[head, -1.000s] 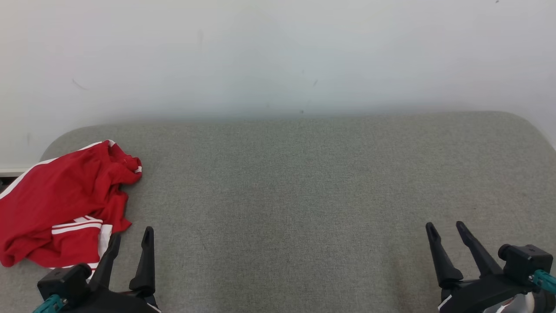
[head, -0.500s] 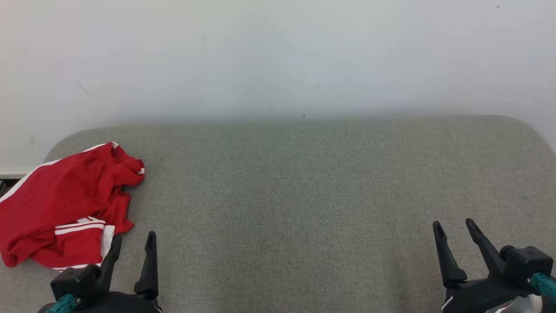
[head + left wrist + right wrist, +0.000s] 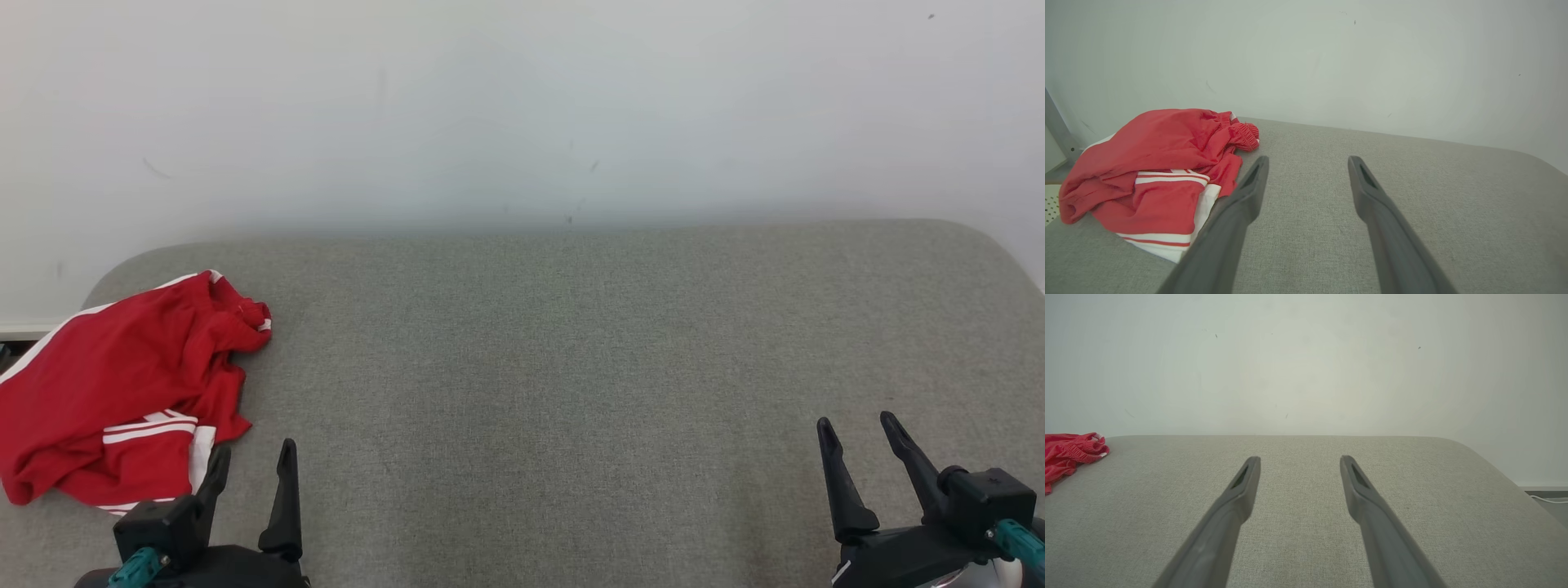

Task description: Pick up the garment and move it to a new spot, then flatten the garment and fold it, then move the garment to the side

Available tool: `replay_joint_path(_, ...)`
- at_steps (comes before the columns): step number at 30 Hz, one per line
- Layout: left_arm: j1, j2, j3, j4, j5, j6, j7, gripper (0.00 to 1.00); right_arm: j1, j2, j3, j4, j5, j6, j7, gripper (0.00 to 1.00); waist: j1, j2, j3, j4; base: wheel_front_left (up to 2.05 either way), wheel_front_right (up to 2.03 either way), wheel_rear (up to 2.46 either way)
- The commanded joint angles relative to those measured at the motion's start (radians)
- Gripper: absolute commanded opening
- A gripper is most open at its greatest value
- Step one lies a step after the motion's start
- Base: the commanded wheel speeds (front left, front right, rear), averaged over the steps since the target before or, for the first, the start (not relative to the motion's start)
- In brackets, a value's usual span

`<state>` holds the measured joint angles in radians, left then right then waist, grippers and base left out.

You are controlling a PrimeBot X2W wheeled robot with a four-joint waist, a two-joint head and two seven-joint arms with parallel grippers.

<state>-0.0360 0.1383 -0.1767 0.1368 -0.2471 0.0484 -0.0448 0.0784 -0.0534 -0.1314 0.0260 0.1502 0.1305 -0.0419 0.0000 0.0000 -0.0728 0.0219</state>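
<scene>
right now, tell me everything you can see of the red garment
The red garment is a thin, smooth-looking sports piece with white stripes and a gathered elastic band. It lies crumpled in a loose heap at the far left of the grey padded surface, and its left part seems to reach that surface's edge. The open left gripper hangs at its near right corner; its fingers do not touch the cloth.
</scene>
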Motion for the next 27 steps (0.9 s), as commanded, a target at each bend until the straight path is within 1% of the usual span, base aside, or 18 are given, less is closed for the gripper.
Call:
replay_joint_path(1,-0.018,0.005,0.003,0.005,0.029,0.003,0.0,1.0,0.001,0.0,-0.003,0.003,-0.021,0.0,-0.008,1.0,0.0,0.0,-0.001,-0.001,0.0,0.0,0.0)
replay_joint_path(11,-0.023,0.007,-0.005,0.022,0.064,0.013,0.006,1.0,-0.003,0.002,0.0,0.013,-0.058,0.0,-0.023,1.0,0.0,0.0,-0.007,-0.003,0.0,0.0,0.0)
replay_joint_path(16,-0.025,0.008,-0.006,0.026,0.049,0.012,0.004,1.0,-0.001,0.002,-0.001,0.017,-0.034,0.0,-0.018,1.0,0.0,0.0,-0.006,-0.005,0.0,0.0,0.0)
replay_joint_path(27,-0.024,0.01,-0.011,0.035,0.035,0.02,-0.001,1.0,-0.002,0.002,-0.001,0.02,-0.024,0.0,-0.025,1.0,0.0,0.0,-0.001,-0.008,0.0,0.0,0.0)
